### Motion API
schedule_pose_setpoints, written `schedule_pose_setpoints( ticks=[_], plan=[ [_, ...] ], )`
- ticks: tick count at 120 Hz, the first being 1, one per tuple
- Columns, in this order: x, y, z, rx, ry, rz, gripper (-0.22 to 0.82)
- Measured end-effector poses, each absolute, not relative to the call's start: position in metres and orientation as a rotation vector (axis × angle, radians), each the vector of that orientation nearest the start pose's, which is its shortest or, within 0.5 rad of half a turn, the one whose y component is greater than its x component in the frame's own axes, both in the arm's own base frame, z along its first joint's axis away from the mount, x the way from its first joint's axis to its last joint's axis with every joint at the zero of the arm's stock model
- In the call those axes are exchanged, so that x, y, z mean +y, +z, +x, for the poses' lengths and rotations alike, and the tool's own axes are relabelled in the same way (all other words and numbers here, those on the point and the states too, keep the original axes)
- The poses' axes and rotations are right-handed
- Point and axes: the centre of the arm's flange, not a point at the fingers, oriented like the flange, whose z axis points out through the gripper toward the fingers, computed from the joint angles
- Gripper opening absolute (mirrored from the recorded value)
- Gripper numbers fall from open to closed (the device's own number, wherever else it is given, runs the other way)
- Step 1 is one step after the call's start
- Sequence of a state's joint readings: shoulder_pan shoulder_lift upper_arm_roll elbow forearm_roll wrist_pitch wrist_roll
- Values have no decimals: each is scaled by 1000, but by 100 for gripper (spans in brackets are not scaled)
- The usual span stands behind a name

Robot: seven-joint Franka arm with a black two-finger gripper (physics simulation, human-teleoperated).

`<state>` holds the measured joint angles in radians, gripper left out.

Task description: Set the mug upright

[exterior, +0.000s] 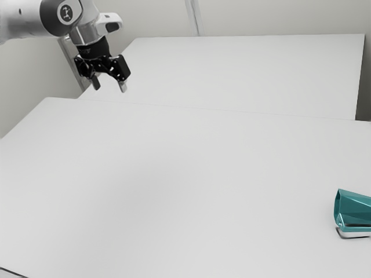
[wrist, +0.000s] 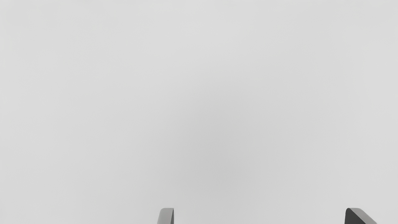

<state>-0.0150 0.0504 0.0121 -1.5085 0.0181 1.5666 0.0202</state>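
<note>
White and grey arm sections enter from the exterior view's upper left and carry the black two-finger end effector. State of end effector: fingers spread wide apart, with a broad gap between the tips; nothing is held. Orientation: fingers directed downward, tips raised above the smooth, plain white worktop. In the wrist view, the grey fingertips stand well apart, and the pale worktop lies beyond them, with a soft darker patch of shading ahead of the gap.

Position of task item: one glossy teal, angular body rests on the worktop, lower than the end effector, well apart from it, farther out along the direction of reach and closer to the exterior camera. A pale strip with a dark outline runs along its underside. The exterior view's right edge cuts off the remainder; whether this body is the mug, and how the mug is oriented, cannot be confirmed. Contact between end effector and teal body: none.
</note>
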Motion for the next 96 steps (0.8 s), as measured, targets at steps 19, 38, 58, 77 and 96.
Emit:
schedule_pose_setpoints(
  ticks=[19, 38, 58, 77, 96],
  plan=[
    [-39, 608, 582, 211, -14, -3105, 60],
    [-101, 550, 595, 341, -53, -3187, 60],
    [-183, 508, 596, 321, -194, -3338, 60],
    [-263, 475, 591, 224, -352, -3508, 60],
    [-326, 440, 579, 86, -444, -3620, 60]
  ],
)
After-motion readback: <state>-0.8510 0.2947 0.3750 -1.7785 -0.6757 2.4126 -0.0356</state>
